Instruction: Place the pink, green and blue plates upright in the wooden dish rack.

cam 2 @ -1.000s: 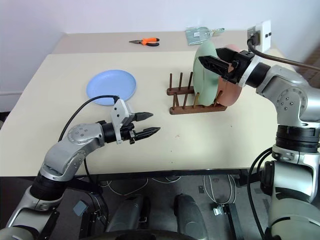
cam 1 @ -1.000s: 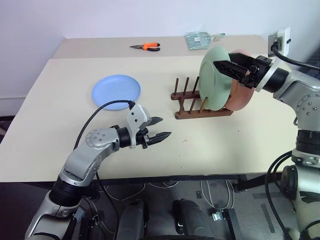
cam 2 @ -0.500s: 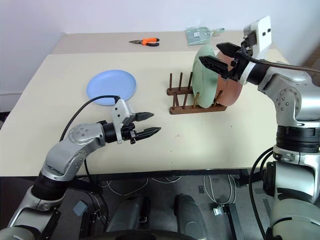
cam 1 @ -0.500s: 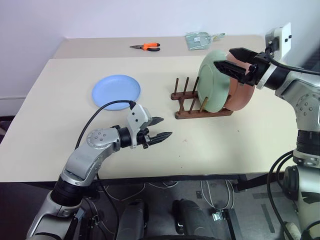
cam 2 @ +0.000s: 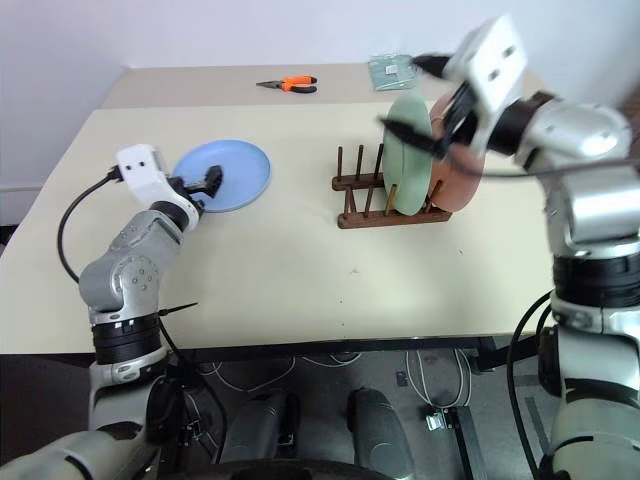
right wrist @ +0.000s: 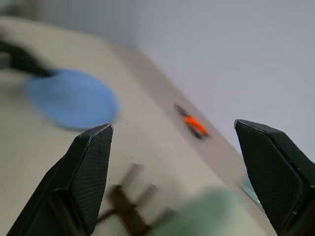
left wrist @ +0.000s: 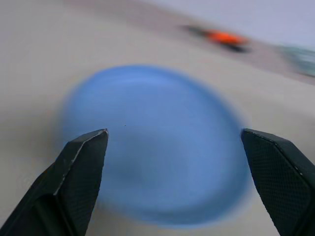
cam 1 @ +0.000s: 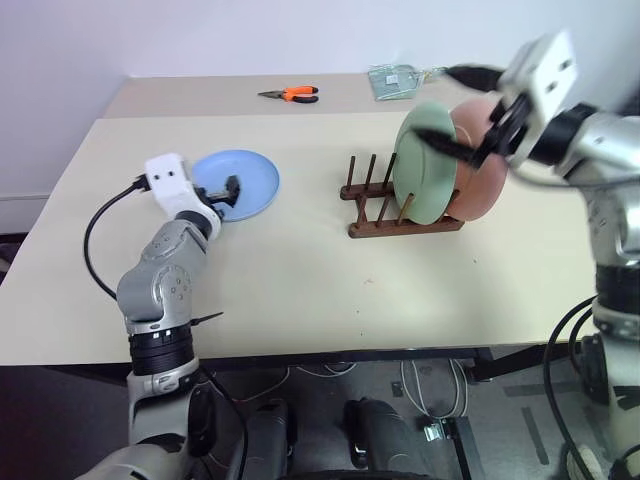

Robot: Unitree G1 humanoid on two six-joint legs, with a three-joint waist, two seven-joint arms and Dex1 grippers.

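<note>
The blue plate (cam 1: 245,180) lies flat on the table's left half. My left gripper (cam 1: 228,188) hovers at its near-left rim, open, and in the left wrist view the blue plate (left wrist: 157,147) lies beyond the two spread fingers (left wrist: 83,162). The green plate (cam 1: 422,165) and the pink plate (cam 1: 482,160) stand upright side by side in the wooden dish rack (cam 1: 400,218). My right gripper (cam 1: 457,110) is open over the tops of those two plates. One of its fingers crosses in front of the green plate's upper part, the other is above it.
Orange pliers (cam 1: 292,94) and a clear packet (cam 1: 398,78) lie on the far table. The rack's left pegs (cam 1: 362,180) stand free. Bare tabletop (cam 1: 310,270) stretches between the blue plate and the rack and along the near edge.
My left arm swung left and forward from mid-table to the blue plate, its wrist turned and its fingers spread wider. The right gripper rolled and shifted a little left above the standing plates.
</note>
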